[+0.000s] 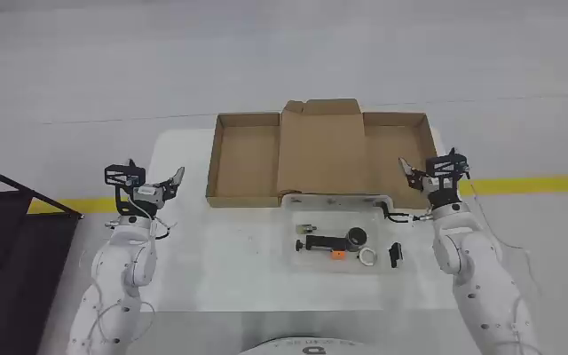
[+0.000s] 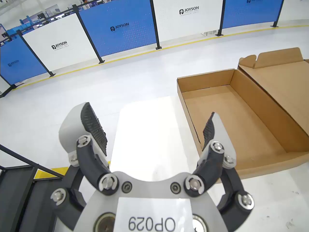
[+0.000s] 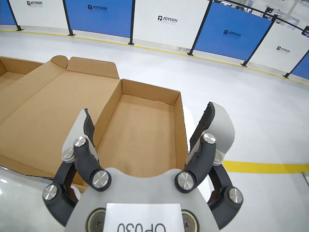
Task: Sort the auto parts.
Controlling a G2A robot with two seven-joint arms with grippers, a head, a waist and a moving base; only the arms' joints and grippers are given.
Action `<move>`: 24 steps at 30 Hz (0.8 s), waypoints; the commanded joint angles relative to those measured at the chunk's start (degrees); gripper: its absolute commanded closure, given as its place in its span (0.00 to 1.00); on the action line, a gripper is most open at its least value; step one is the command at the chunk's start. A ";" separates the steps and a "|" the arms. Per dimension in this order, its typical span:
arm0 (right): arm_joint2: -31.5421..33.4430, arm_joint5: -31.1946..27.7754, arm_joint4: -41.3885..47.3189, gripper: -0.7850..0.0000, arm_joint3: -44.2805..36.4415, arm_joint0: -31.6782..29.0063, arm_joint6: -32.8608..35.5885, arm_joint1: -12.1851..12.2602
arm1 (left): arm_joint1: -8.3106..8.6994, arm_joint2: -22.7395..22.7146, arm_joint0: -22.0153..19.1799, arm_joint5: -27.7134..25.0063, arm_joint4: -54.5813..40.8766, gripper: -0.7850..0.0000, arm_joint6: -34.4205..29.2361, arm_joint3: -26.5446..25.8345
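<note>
Sorting looks not yet begun: the auto parts (image 1: 342,241) all lie in the clear tray (image 1: 289,257) on the table (image 1: 204,266), just in front of the cardboard box (image 1: 244,164), whose two side compartments are bare. The left gripper (image 2: 149,109) and right gripper (image 3: 147,107) hang out at either end of the box, fingers spread wide, holding nothing. Next, I'd guess, one arm must swing inward and down over the tray to close on a single part.
</note>
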 commanded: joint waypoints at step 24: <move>-2.98 -35.32 8.60 0.00 -4.74 2.54 12.10 1.39 | 0.00 0.00 0.00 0.00 0.00 0.00 0.00 0.00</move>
